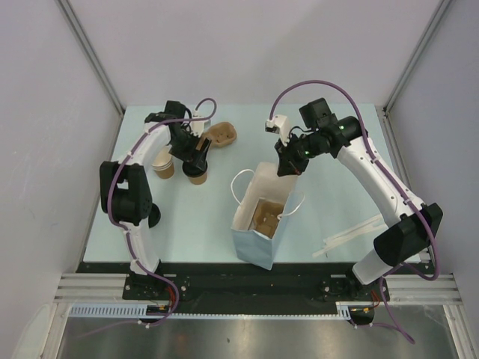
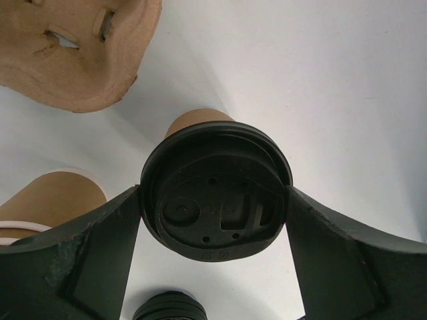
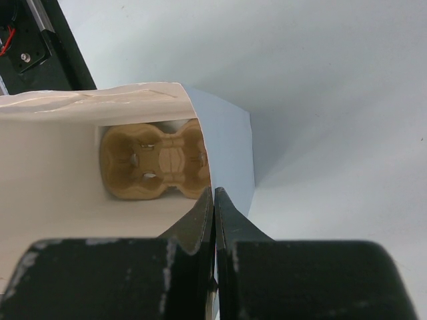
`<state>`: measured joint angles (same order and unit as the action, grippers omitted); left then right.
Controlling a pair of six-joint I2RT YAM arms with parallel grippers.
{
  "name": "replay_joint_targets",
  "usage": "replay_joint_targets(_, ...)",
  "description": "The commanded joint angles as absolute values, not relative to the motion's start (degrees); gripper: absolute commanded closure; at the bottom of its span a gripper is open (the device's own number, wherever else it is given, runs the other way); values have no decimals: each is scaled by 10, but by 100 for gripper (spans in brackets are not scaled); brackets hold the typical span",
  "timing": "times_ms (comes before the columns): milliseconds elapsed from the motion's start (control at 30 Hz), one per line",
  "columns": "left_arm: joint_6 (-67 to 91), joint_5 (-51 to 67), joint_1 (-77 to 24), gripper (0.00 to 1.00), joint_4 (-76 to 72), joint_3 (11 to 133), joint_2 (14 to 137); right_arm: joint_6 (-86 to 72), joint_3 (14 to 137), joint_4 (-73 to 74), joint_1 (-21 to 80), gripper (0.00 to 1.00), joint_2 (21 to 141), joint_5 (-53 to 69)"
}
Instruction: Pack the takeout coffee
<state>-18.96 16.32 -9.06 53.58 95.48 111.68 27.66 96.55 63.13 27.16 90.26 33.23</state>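
Observation:
The takeout coffee, a brown kraft cup with a black lid, stands on the table at the back left. My left gripper sits over it, and both fingers press on the sides of the lid. The blue paper bag stands open at the table's middle, with a brown pulp cup carrier at its bottom. My right gripper is shut on the bag's far rim, with the paper wall pinched between the fingertips.
A lidless tan cup stands just left of the coffee and also shows in the left wrist view. A second pulp carrier lies behind it. A loose black lid lies near the gripper. White sticks lie at the right.

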Motion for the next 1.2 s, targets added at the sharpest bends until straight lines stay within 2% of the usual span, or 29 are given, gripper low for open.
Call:
replay_joint_targets(0,-175,196,-84,17,563,970,1140,280,993,633,266,100,904,338)
replay_joint_targets(200,-175,208,-81,24,573,967,1142,279,1001,633,265,100,909,339)
replay_joint_targets(333,-181,211,-80,44,574,971,1123,276,1004,628,264,100,910,338)
replay_joint_targets(733,-195,250,-83,82,598,1055,994,237,993,599,248,100,906,335)
replay_joint_targets(1033,-181,338,-91,93,606,1257,940,172,997,558,228,100,910,338)
replay_joint_targets(1167,-170,361,-139,93,599,1331,923,143,1002,551,228,100,908,338)
